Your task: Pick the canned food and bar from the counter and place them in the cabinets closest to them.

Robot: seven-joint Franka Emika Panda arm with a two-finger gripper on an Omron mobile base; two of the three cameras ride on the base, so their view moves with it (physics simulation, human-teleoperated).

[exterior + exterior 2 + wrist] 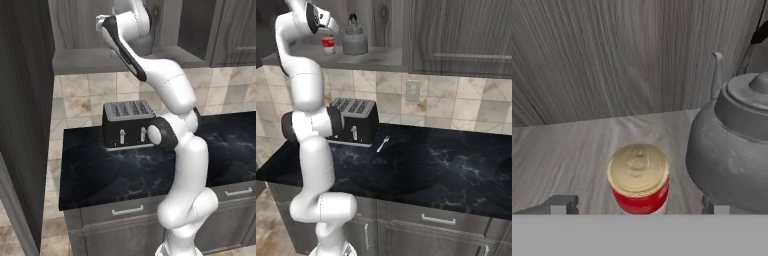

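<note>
canned food (pixel 639 178) stands upright on the cabinets (pixel 587 145) shelf floor just left of a grey kettle (pixel 737 150), our hand (pixel 637 206) spread wide, gripping nothing; placing looks done, next we judge: back out, fetch bar.

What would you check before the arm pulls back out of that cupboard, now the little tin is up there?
1. Canned food stands upright on the cabinet shelf: ok.
2. Gripper open, fingertips apart on either side of the tin, not clamping it: ok.
3. Gap between tin and grey kettle beside it: ok, they stand apart.
4. Tin set well back from the shelf's front edge: cannot tell.
5. Bar picked up or placed: cannot tell.
6. Toaster and fork on the counter, below the arm's way back: ok.
</note>
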